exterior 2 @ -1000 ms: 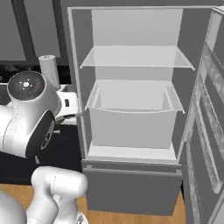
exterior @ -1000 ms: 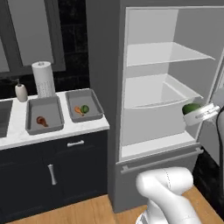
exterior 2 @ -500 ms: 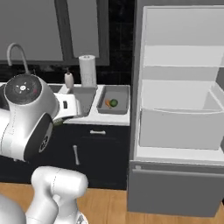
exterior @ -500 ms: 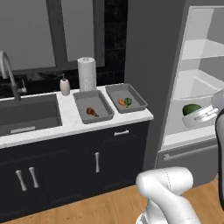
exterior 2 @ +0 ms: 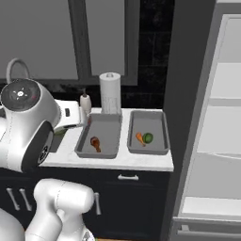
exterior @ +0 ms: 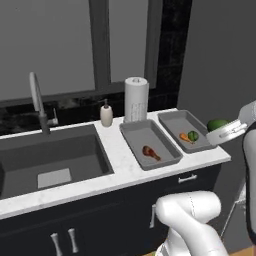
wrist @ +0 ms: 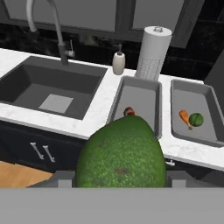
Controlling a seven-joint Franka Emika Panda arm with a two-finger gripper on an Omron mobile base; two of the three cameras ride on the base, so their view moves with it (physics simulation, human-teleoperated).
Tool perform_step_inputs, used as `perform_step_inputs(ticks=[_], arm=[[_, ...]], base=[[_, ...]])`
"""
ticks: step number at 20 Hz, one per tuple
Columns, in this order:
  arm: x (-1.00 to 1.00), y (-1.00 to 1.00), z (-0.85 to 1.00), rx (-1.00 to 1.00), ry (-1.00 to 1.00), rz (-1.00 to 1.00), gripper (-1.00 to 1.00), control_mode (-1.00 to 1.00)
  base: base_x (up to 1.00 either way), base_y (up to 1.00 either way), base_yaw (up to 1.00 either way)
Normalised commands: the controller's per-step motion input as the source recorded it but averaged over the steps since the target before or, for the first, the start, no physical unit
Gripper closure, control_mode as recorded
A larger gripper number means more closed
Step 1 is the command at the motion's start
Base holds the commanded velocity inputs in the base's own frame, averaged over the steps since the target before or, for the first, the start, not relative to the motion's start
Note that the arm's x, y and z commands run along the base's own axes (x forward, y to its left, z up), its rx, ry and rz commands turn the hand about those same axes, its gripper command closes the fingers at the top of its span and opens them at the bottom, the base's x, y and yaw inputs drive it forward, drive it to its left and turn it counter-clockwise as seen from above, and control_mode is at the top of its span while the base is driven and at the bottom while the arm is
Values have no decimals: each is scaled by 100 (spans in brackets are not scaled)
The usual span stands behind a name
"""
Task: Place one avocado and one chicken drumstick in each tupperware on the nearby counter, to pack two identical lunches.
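The claw [exterior: 223,131] is clamped on an avocado [wrist: 121,154], its jaws standing fairly wide around the fruit's girth. In the hand view the avocado bulks large in the foreground; in the left base view it shows as a green bump at the claw, held in the air just off the right end of the counter [exterior: 120,172].

An avocado like this is light, firm and rounded, with a slightly pebbled skin that gives some bite. The risk is rolling: gripped off the widest part, it could squirt out of the jaws. Across the middle is the sensible hold, and it should be set down low so it does not bounce or roll in the tray.

On the counter lie two grey trays side by side. The right tray [exterior: 186,130] already has a drumstick [wrist: 185,118] and a small avocado [wrist: 196,119] touching or nearly so; that lunch looks complete. The left tray [exterior: 149,143] has one drumstick [exterior: 150,152] and, as far as I can tell, nothing else, so the held avocado probably belongs there.

Behind the trays stand a paper towel roll [exterior: 136,99] and a soap bottle [exterior: 106,114], with the sink [exterior: 50,161] and tap [exterior: 38,100] further left.
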Motion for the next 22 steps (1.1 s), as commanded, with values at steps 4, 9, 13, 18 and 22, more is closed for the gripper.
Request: perform_step_inputs(ticks=[4, 9, 13, 18, 22], arm=[[0, 0, 0, 0, 0, 0, 100, 100], [0, 0, 0, 0, 0, 0, 100, 100], [0, 0, 0, 0, 0, 0, 100, 100], [31, 2, -31, -2, 12, 0, 100, -100], [93, 7, -91, -8, 33, 0, 100, -100]], base=[[88, -3, 0], [77, 0, 0], [44, 1, 0], [43, 6, 0], [0, 0, 0]])
